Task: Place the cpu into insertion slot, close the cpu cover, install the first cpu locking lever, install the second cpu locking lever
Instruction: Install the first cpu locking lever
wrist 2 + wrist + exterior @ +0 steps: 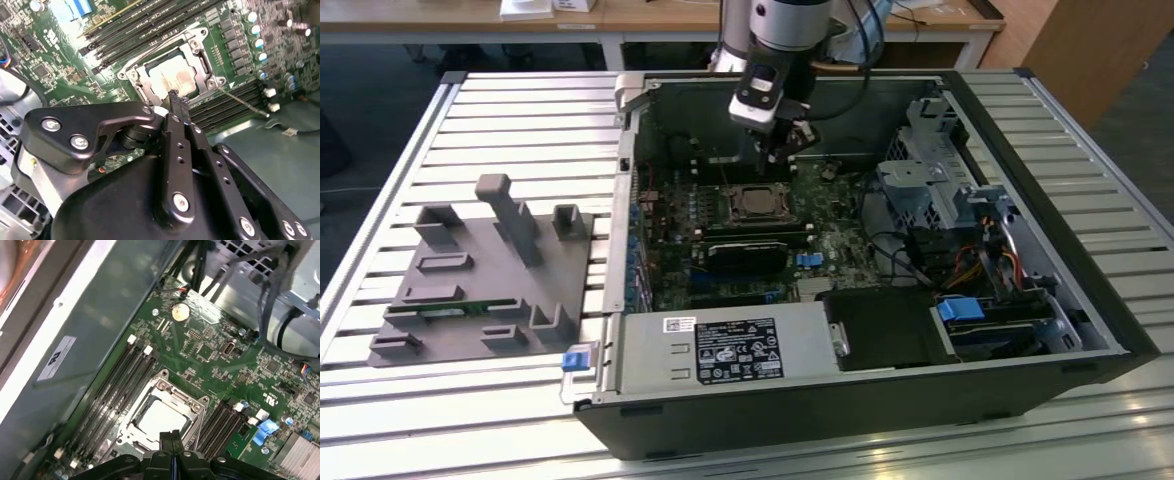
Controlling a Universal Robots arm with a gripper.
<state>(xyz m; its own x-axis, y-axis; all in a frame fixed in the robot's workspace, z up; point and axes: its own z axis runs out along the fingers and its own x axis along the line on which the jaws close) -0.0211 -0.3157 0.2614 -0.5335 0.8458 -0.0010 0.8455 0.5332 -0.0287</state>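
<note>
The cpu [172, 80], a pale silver square, lies flat in its socket on the green motherboard; it is also seen from the exterior [754, 203] and the first wrist view [160, 417]. The cpu cover [175, 396], a shiny metal frame, lies down around the chip [199, 56]. A thin metal locking lever [245, 102] sticks out from one socket corner across the memory slots. My gripper [177, 100] hangs just above the socket's edge, shut with nothing between its fingers [170, 439]. In the exterior view the gripper [781, 152] is over the board behind the socket.
The open computer case [1067, 300] stands on a slatted table. A black module [747, 255] lies just in front of the socket, a power supply [720, 350] nearer still, and a drive cage [934, 180] with cables at the exterior view's right. A grey fixture block [480, 270] is outside at the left.
</note>
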